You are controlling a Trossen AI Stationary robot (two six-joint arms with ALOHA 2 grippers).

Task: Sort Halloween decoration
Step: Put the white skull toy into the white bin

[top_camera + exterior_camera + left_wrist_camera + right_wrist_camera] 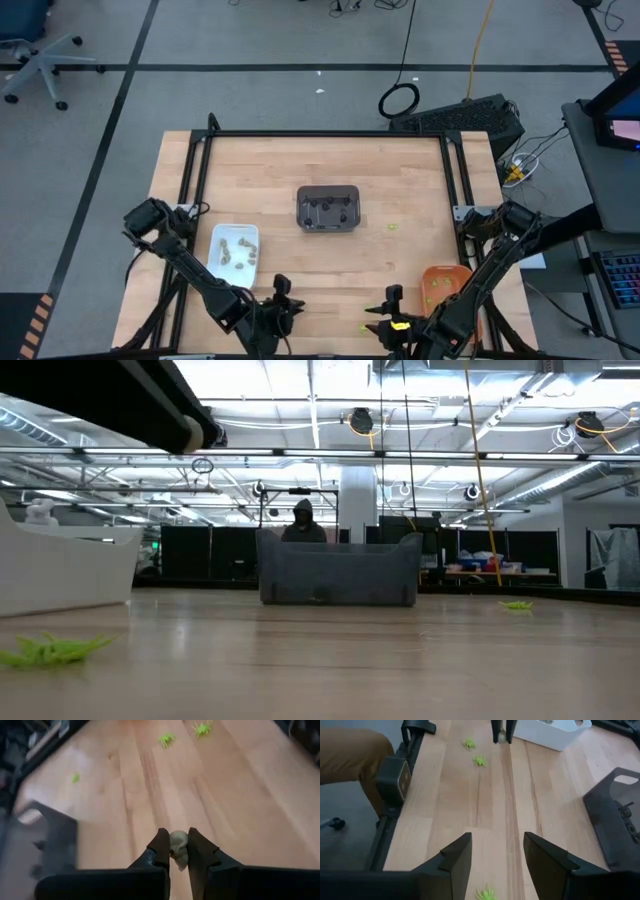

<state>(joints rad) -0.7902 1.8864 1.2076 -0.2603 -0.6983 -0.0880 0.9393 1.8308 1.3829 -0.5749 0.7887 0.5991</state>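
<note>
My left gripper (pixel 177 840) is shut on a pale tan, skull-like trinket (pixel 178 849) near the table's near edge, left of centre (pixel 282 292). My right gripper (pixel 495 852) stands open over bare wood near the near edge, right of centre (pixel 393 305). A lime-green spider (pixel 485 894) lies on the table just before its fingers. Two more green spiders (pixel 479 761) (pixel 468 743) lie between the two grippers. The white tray (pixel 234 248) holds several tan trinkets, and the dark grey tray (pixel 327 208) holds dark ones. My left gripper pinches the tan trinket by its two sides (pixel 172 851) between the two fingers, at their free ends. The fingers slant down toward the table's right side. The trinket's lower part sticks out below the tips.
An orange tray (pixel 445 285) with a few green bits sits at the near right. A small green piece (pixel 392 226) lies right of the dark grey tray. Black rails (pixel 325 134) frame the table. A person's leg (pixel 345 750) shows beside the near edge.
</note>
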